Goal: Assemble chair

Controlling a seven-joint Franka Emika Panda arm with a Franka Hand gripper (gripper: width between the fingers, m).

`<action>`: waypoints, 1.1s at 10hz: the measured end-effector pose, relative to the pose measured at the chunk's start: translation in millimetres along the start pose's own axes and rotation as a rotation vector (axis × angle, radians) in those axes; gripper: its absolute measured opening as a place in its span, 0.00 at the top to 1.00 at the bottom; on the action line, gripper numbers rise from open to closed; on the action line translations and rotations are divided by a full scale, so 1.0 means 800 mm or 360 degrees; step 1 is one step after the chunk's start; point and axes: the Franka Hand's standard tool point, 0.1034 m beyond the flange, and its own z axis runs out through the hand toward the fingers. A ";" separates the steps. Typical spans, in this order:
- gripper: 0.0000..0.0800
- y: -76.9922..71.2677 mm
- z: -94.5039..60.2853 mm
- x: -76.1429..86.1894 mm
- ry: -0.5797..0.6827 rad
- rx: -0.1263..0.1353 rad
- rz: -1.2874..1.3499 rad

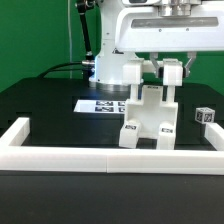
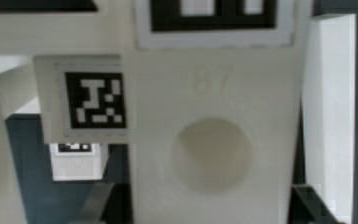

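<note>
A white chair assembly (image 1: 148, 122) stands upright on the black table, with marker tags on its legs. My gripper (image 1: 160, 80) hangs straight above it, its fingers down on either side of the top panel. In the wrist view this white panel (image 2: 211, 140), with a shallow oval dimple and a tag (image 2: 98, 102), fills the space between my two dark fingers (image 2: 115, 200). Both fingers lie against its edges, so the gripper (image 2: 211, 208) is shut on it. A second tagged white part (image 2: 73, 150) shows below, partly hidden.
A white U-shaped fence (image 1: 100, 160) runs along the front and the exterior view's left and right of the table. The marker board (image 1: 98, 104) lies behind the chair. A small tagged block (image 1: 206, 117) sits at the exterior view's right. The arm's base (image 1: 108, 66) stands behind.
</note>
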 end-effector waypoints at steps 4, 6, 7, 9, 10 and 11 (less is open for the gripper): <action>0.64 -0.001 0.000 0.000 -0.0001 0.0000 -0.0002; 0.64 0.000 0.000 0.000 0.0000 0.0000 0.0000; 0.64 0.004 -0.001 0.003 0.0003 0.0003 0.0020; 0.64 0.003 0.000 0.002 0.0002 0.0002 0.0018; 0.64 0.003 0.000 0.002 0.0002 0.0002 0.0037; 0.64 0.003 0.000 0.002 0.0002 0.0002 0.0035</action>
